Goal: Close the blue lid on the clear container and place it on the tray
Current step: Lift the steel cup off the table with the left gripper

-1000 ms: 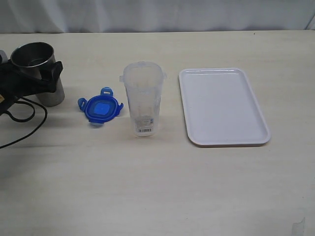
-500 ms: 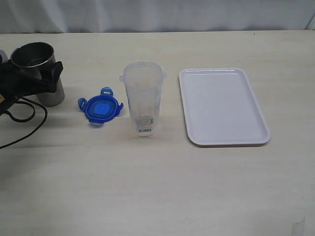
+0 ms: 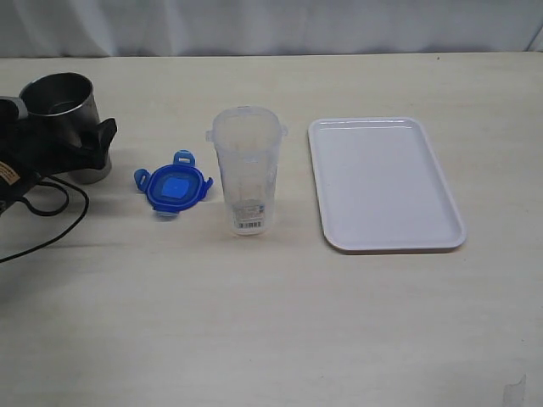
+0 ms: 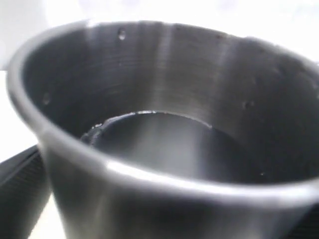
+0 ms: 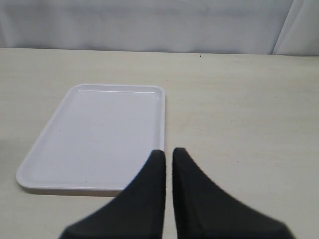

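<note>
Nothing done yet: lid [image 3: 175,190] lies on the tabletop [image 3: 271,331], centre left, beside the uncapped container [image 3: 245,174]; tray [image 3: 382,182] untouched; right hand [image 5: 168,155] all but closed, empty; left hand [image 3: 89,144] open, empty.

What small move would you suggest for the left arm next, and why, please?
Probably close the left gripper on the metal cup. The cup stands between that gripper's open fingers, and nothing holds it yet.
</note>
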### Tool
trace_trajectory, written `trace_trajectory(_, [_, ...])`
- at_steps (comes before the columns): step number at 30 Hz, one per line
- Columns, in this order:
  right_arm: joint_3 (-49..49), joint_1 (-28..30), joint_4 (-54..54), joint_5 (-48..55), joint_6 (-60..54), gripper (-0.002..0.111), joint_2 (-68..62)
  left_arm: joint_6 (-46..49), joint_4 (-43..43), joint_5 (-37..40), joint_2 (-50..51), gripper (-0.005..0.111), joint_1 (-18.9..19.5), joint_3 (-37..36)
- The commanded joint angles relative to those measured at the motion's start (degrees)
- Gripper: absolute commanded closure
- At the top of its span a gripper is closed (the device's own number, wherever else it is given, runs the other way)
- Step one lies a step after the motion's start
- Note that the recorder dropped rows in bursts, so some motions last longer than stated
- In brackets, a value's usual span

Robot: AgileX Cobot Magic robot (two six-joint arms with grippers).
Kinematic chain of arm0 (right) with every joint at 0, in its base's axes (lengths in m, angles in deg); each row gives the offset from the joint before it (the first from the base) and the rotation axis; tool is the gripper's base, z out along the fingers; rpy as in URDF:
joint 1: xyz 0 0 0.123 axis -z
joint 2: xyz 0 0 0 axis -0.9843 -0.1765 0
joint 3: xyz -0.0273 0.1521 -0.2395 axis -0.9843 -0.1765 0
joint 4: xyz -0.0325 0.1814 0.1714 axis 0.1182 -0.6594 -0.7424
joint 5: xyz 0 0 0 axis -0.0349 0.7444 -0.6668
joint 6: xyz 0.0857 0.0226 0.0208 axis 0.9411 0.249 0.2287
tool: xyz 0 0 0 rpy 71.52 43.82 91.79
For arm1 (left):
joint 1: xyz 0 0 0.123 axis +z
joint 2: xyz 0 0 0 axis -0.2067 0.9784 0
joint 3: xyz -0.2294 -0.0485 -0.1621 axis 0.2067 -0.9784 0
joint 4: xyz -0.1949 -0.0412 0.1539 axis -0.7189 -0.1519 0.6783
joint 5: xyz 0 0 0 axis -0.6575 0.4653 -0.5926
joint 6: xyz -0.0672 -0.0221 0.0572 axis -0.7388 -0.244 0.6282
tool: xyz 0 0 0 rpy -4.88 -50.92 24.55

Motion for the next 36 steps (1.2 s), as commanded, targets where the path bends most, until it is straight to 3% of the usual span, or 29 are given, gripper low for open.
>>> trace_trajectory(1, [-0.1, 0.2, -0.1, -0.1, 0.1, 0.103, 0.2, -0.3, 0.1, -0.7, 0.1, 0.002, 0.0, 0.3])
trace_trajectory(30, [-0.1, 0.2, -0.1, -0.1, 0.1, 0.103, 0.2, -0.3, -0.2, -0.7, 0.1, 0.003, 0.0, 0.3])
trace_trajectory(33, [-0.1, 0.2, -0.1, -0.1, 0.1, 0.103, 0.2, -0.3, -0.2, -0.7, 0.1, 0.012, 0.0, 0.3])
trace_trajectory(36, [-0.1, 0.2, -0.1, -0.1, 0.1, 0.103, 0.2, -0.3, -0.2, -0.7, 0.1, 0.034, 0.0, 0.3])
